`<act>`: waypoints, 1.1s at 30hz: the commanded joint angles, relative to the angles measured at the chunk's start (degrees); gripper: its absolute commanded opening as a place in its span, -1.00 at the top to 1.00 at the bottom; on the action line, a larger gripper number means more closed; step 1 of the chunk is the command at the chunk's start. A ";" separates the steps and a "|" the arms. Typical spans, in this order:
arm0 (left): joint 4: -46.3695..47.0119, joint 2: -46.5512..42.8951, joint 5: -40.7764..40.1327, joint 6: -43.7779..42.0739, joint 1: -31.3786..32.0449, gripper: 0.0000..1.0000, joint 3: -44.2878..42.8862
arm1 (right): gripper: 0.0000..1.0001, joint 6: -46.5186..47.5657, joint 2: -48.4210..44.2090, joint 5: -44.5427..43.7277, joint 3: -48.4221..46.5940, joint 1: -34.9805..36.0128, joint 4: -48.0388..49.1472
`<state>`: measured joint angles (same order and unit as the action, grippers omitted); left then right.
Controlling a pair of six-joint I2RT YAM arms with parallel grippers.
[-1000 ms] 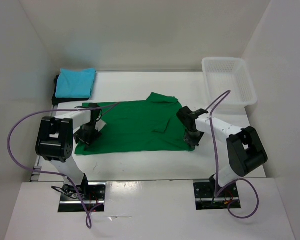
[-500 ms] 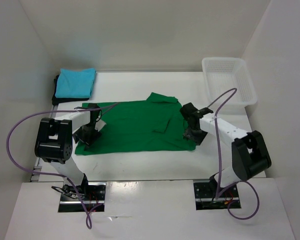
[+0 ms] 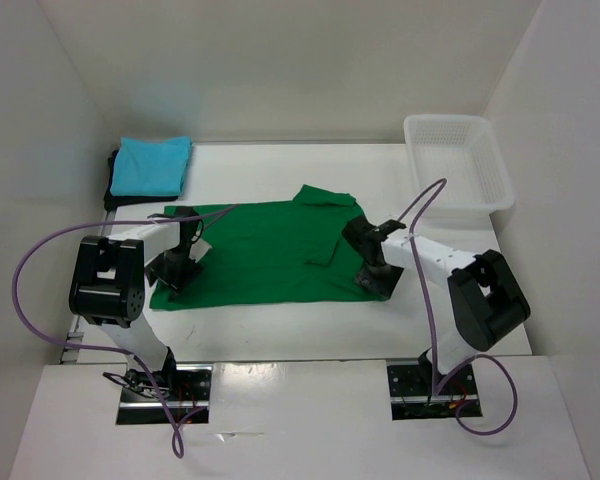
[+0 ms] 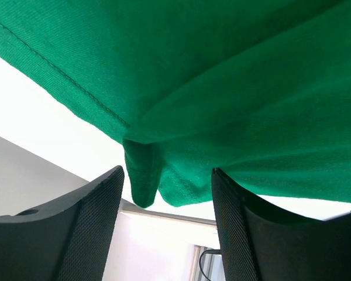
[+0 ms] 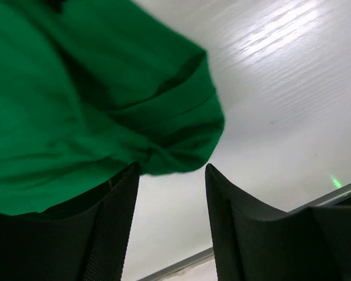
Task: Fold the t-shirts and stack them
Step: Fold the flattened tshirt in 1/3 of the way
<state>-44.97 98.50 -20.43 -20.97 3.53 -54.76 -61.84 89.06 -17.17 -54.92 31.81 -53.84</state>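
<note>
The bright green t-shirt [image 3: 270, 250] lies spread flat in the middle of the table, one sleeve folded in near its right side. The turquoise blue t-shirt [image 3: 152, 165] lies folded on the black t-shirt [image 3: 113, 180] at the back left. My left gripper [image 3: 172, 276] is open at the green shirt's front left corner [image 4: 146, 181], which bunches between the fingers [image 4: 88, 234]. My right gripper [image 3: 377, 283] is open at the front right corner [image 5: 181, 146], whose edge lies just ahead of the fingers [image 5: 114, 234].
A white mesh basket [image 3: 455, 160] stands at the back right. White walls enclose the table on the left, back and right. Purple cables loop beside each arm.
My right gripper has swung left along the green shirt's front right corner. The left arm and the shirts have not visibly moved.
</note>
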 commanded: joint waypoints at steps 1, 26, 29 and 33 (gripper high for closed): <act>4.28 1.43 2.14 1.11 -0.81 -0.41 2.11 | -0.07 -0.65 1.73 -1.38 1.39 -1.93 1.10; -1.25 -3.48 1.09 2.69 -0.81 -0.98 -3.93 | 0.15 3.75 -2.22 -4.63 -0.98 -12.48 4.10; -2.48 -6.56 -2.50 3.21 -0.81 -0.98 -8.77 | 0.15 3.75 -1.70 -4.01 -0.98 -12.48 4.10; 0.67 -11.03 -18.55 -0.10 -1.33 -0.98 -6.94 | 0.15 4.27 -2.22 -3.49 -0.46 -12.48 6.20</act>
<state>-44.58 91.57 -27.64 -19.51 2.87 -61.52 -57.98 88.29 -19.29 -54.41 18.87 -49.10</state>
